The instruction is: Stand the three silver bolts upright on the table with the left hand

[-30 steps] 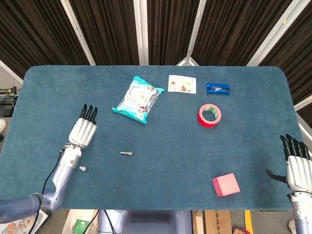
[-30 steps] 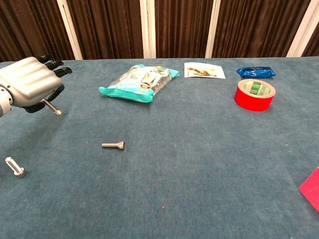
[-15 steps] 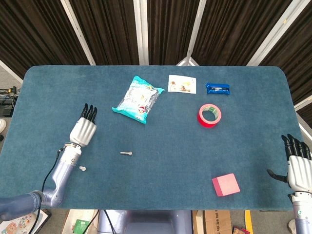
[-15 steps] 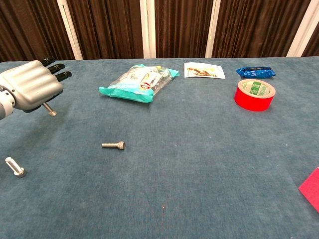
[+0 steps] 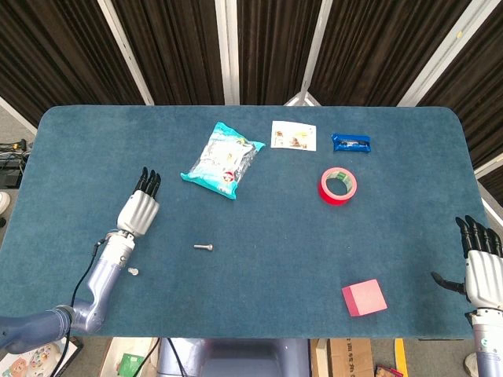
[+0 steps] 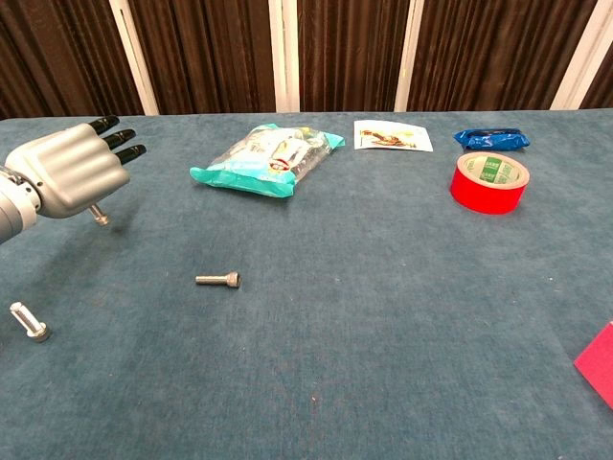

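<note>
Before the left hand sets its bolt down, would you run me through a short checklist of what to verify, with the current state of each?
1. Left hand holds a bolt: ok, its shaft pokes out below the hand.
2. Held bolt vertical: not ok, it looks tilted.
3. Table beneath the hand free of objects: ok.
4. Lying bolt clear of the landing spot: ok, it is well to the right.
5. Near-edge bolt upright: ok.
6. Right hand out of the way: ok, at the far right edge, holding nothing.
</note>
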Controlling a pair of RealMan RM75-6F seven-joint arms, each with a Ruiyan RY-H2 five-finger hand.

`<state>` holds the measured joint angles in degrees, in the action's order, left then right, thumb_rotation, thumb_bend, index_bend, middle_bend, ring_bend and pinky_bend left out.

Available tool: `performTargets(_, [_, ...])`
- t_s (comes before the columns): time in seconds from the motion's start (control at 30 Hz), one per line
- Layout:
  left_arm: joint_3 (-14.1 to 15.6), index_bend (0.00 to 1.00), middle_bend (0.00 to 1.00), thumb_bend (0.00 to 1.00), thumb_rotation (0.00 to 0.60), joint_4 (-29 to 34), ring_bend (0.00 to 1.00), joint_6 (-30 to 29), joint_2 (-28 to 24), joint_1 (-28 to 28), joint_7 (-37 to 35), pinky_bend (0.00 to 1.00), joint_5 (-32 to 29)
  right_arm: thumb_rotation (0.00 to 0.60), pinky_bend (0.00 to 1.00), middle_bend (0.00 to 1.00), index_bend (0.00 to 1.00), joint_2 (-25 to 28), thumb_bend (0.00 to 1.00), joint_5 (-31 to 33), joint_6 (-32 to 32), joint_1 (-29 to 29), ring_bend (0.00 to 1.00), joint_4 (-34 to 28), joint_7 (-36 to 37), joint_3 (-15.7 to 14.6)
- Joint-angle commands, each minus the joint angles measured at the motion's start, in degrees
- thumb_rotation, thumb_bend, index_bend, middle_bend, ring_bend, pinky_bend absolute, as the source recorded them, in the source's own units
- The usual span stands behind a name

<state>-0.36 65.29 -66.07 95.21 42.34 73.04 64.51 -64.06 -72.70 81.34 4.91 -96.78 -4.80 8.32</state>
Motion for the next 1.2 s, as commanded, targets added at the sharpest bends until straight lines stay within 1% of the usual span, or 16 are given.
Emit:
performTargets(0.03, [-0.13, 0.55, 0.04, 0.54, 0.600, -0.25, 0.00, 0.23, 0.36, -0.04, 0.22, 0.00, -0.05, 0.600, 0.00, 0.00, 0.00, 0.02, 0.00, 0.01, 0.00, 0.00, 0.00, 0.00, 0.04, 0.03])
performTargets(0.3, [-0.15, 0.55, 0.04, 0.54, 0.600, -1.15, 0.00, 0.67, 1.31, -0.06, 1.26, 0.00, 0.19, 0.600, 0.00, 0.00, 0.00, 0.07, 0.00, 0.15, 0.12, -0.11, 0.00, -0.03, 0.07, 0.06])
performTargets(0.5, [-0.40, 0.51, 0.04, 0.49, 0.600, -1.40, 0.00, 0.93, 1.82, -0.29, 1.28, 0.00, 0.13, 0.600, 0.00, 0.00, 0.00, 0.05, 0.00, 0.26, 0.23, -0.15, 0.00, -0.06, 0.11, 0.17])
performTargets(0.67, [-0.48, 0.50, 0.04, 0.47, 0.600, -1.32, 0.00, 1.16, 1.95, -0.41, 2.00, 0.00, -0.04, 0.600, 0.00, 0.00, 0.00, 0.03, 0.00, 0.53, 0.12, -0.14, 0.00, -0.07, 0.05, 0.23])
performTargets(0.87, [-0.61, 0.44, 0.03, 0.43, 0.600, -0.83, 0.00, 1.12, 1.95, -0.32, 2.37, 0.00, 0.33, 0.600, 0.00, 0.00, 0.00, 0.00, 0.00, 0.63, 0.13, -0.13, 0.00, -0.13, -0.04, 0.29])
performTargets(1.03, [-0.60, 0.38, 0.03, 0.41, 0.600, -0.25, 0.00, 0.66, 1.81, -0.39, 2.63, 0.00, 0.97, 0.600, 0.00, 0.00, 0.00, 0.05, 0.00, 0.73, 0.27, -0.21, 0.00, -0.28, -0.10, 0.34])
performTargets(1.2, [-1.67, 0.36, 0.03, 0.38, 0.600, 2.32, 0.00, -0.77, 0.57, -0.76, 0.04, 0.00, 1.75, 0.600, 0.00, 0.00, 0.00, 0.12, 0.00, 0.87, 0.27, -0.25, 0.00, -0.42, 0.11, 0.44])
